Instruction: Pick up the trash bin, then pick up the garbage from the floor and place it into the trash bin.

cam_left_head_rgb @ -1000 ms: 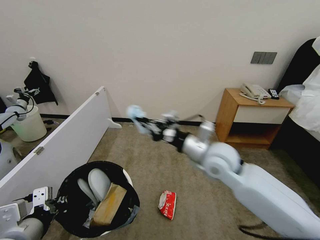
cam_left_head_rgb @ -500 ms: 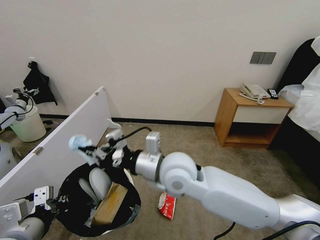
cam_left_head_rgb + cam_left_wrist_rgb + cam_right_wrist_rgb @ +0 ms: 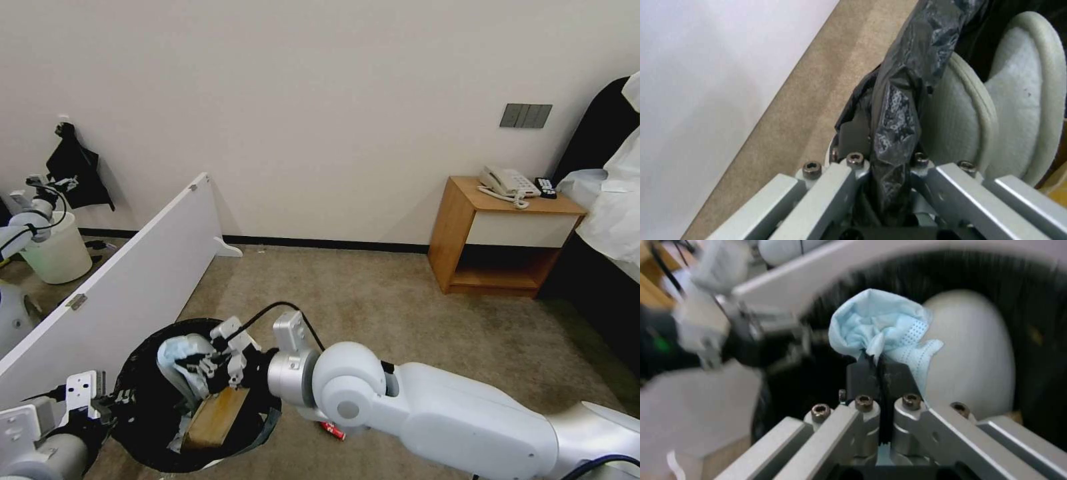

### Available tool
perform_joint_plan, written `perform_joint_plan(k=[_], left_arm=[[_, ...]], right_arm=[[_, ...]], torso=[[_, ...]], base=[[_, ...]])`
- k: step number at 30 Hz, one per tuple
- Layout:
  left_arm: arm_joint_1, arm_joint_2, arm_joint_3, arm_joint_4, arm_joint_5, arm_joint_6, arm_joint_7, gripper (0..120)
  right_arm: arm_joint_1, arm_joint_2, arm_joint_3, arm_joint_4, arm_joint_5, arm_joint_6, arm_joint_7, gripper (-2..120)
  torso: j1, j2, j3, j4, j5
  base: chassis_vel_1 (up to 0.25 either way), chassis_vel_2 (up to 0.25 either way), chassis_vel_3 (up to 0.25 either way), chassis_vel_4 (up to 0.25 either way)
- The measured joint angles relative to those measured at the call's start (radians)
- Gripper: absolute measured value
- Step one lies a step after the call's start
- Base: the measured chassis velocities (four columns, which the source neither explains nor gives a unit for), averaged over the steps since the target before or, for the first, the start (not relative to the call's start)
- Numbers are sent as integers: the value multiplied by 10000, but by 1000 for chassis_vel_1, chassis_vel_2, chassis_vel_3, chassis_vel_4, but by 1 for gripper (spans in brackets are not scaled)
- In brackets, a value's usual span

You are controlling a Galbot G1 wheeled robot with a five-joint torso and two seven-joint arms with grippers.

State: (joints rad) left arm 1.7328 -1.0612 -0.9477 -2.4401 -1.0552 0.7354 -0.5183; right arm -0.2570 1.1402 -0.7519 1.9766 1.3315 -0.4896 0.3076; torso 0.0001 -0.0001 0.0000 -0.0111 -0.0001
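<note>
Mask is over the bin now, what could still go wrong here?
The mask bunches around the right gripper fingertips, so it may cling on release. The left gripper pinches only crinkly liner at the trash bin rim; it could slip. The arm partly hides the red packet.

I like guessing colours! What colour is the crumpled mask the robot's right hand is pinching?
Pale blue mask, seen best in the right wrist view.

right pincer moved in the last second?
Yes. The right pincer, shut on the mask, swung from over the open floor down over the trash bin.
</note>
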Motion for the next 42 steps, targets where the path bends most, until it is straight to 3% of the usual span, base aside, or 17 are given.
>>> perform_joint_plan(k=[6,25,32,42], left_arm=[[-7,-4,47,4,9,0,6,3],[-12,45,87,-36,-87,0,66,3],[31,46,90,-39,-121,0,114,3],[63,84,126,-36,-120,0,127,3]], right_arm=[[-264,219,-187,-129,229,-384,518,0],[-478,1430,-621,-1394,330,-599,839,0],[-406,1500,-641,-1462,363,-648,1034,1],[-178,1493,-599,-1257,401,-697,1152,41]], torso=[[0,0,0,-3,0],[0,0,-1,-1,0],[0,1,-1,-2,0],[0,1,-1,-2,1]], base=[[0,0,0,0],[0,0,0,0],[0,0,0,0],[0,0,0,0]])
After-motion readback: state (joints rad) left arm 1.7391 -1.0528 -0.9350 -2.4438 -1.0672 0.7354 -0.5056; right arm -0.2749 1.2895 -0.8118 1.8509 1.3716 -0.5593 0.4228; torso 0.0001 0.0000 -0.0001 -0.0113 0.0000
